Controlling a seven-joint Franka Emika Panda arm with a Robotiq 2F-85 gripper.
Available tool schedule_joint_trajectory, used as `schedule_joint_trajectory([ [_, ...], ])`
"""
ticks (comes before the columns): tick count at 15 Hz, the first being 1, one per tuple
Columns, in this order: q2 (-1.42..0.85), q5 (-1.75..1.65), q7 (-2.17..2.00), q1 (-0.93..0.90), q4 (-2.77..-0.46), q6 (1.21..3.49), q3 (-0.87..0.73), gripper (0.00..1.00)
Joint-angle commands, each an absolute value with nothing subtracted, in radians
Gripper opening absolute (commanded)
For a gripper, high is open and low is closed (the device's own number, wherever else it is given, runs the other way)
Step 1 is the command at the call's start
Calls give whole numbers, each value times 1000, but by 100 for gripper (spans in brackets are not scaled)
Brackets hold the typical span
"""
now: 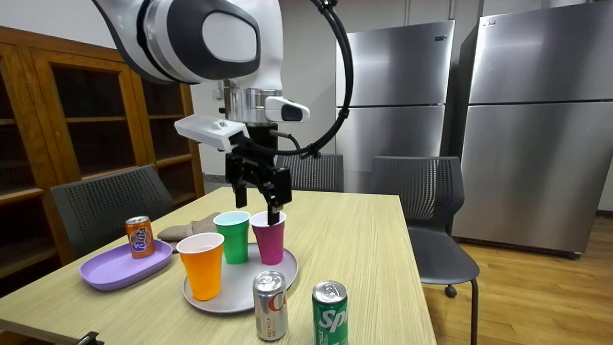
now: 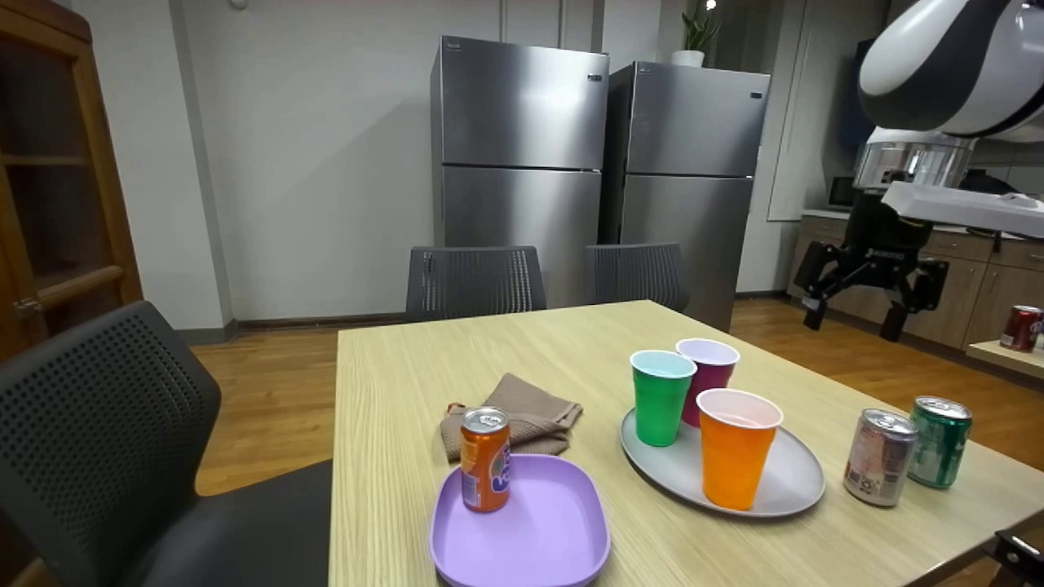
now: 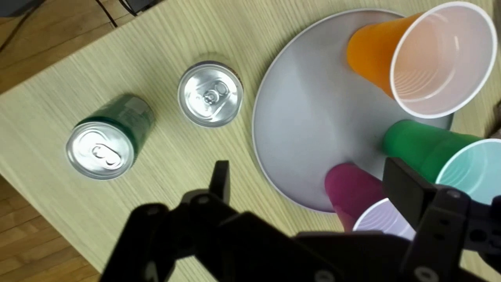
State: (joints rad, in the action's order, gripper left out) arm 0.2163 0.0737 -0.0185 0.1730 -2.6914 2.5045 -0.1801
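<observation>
Three things stand on the gray plate (image 3: 305, 125): an orange cup (image 2: 738, 461), a green cup (image 2: 661, 408) and a magenta cup (image 1: 269, 245). Beside the plate is a silver can (image 1: 271, 306) and, farther out, a green can (image 1: 330, 316); across the plate, a purple tray (image 2: 546, 538) bears an orange can (image 2: 485, 465). Wide apart, the fingers (image 3: 220, 180) hang higher than the plate, nearest the magenta cup.

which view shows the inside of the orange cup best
The wrist view: it looks into the orange cup, showing much of its pale, ridged inside. Both exterior views show the cup upright on the gray plate, mainly its orange outside, with only some pale inner wall visible.
</observation>
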Motion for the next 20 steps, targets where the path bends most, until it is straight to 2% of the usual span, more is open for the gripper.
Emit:
schedule_joint_trajectory([
  [1, 230, -15, -113, 221, -2721, 2522, -165, 100],
  [20, 65, -116, -471, 247, -2775, 2617, -178, 100],
])
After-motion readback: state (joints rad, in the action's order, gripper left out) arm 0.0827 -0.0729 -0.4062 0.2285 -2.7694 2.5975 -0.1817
